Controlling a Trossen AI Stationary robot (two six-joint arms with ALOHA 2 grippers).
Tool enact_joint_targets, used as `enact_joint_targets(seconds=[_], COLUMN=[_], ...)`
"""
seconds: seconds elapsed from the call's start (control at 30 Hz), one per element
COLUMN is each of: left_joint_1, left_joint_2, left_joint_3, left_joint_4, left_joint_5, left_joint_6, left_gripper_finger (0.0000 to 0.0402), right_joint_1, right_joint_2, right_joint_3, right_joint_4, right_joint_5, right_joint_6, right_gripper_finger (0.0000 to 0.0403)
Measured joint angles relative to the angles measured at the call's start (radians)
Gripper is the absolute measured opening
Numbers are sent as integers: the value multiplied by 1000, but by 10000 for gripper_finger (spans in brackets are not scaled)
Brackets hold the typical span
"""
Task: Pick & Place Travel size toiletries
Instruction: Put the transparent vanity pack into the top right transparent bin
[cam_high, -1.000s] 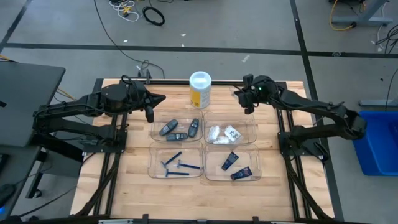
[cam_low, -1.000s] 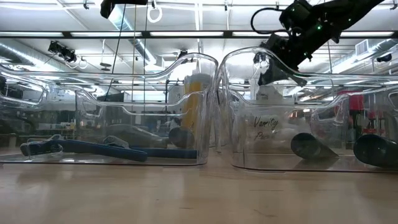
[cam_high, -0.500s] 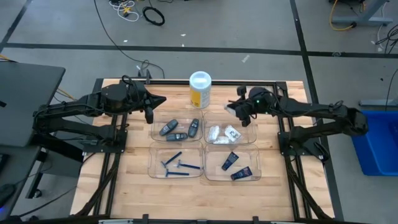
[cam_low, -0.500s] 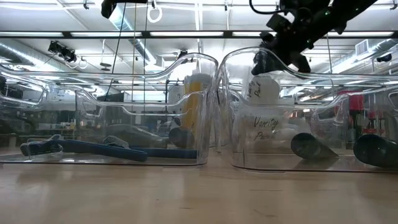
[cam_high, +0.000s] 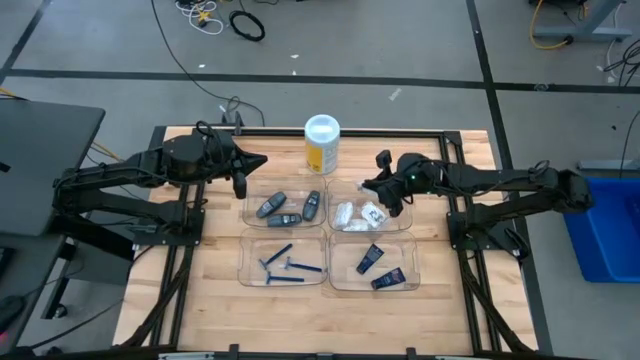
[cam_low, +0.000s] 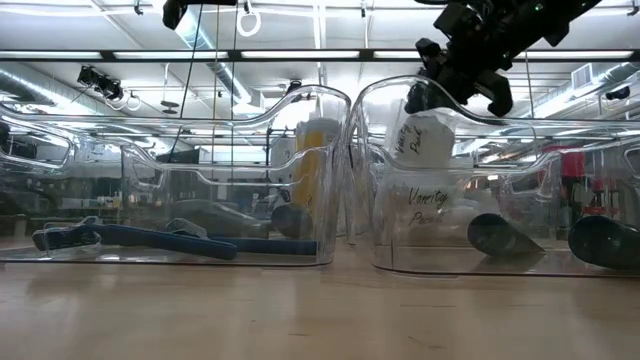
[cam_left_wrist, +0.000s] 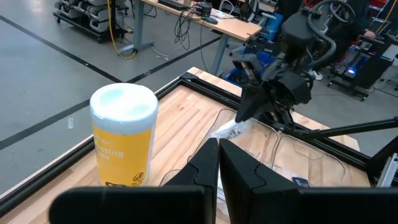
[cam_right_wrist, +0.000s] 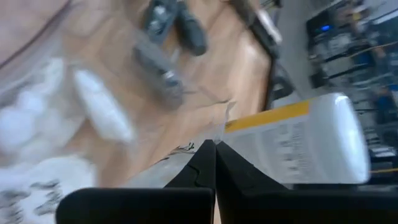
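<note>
My right gripper (cam_high: 381, 186) hangs above the far right clear tray (cam_high: 404, 208), shut on a white crinkly packet (cam_low: 425, 135) that also shows in the left wrist view (cam_left_wrist: 231, 130). More white packets (cam_high: 360, 213) lie in that tray. Grey oval sticks (cam_high: 288, 207) lie in the far left tray, blue razors (cam_high: 287, 267) in the near left tray, and dark blue tubes (cam_high: 378, 268) in the near right tray. My left gripper (cam_high: 246, 160) is shut on nothing and hovers above the table beyond the far left tray. My right gripper pinches the packet by its upper end (cam_left_wrist: 240, 123) between its two fingers. The fingers slant down from the table's right side. The packet hangs below them, clear of the tray and the packets lying in it.
A tall yellow canister with a white lid (cam_high: 321, 143) stands at the far edge between the two arms. The four trays sit close together in the table's middle. Bare wood (cam_high: 290, 320) lies along the near edge.
My right gripper has swung from near the far edge toward the near edge, coming over the far right tray, and has turned somewhat. It has stayed shut, and the packet has travelled with it, hanging below it.
</note>
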Motion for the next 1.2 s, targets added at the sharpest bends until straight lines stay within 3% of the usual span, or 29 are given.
enact_joint_targets(seconds=[0.27, 0.67, 1.2], left_joint_1=[0, 0, 0], left_joint_2=[0, 0, 0], left_joint_3=[0, 0, 0], left_joint_4=[0, 0, 0], left_joint_5=[0, 0, 0], left_joint_6=[0, 7, 39], left_gripper_finger=[22, 22, 22], right_joint_1=[20, 20, 20], right_joint_2=[1, 1, 1], right_joint_3=[0, 0, 0], right_joint_4=[-161, -184, -183], right_joint_5=[-36, -53, -55], right_joint_6=[44, 72, 127], right_gripper_finger=[0, 3, 72])
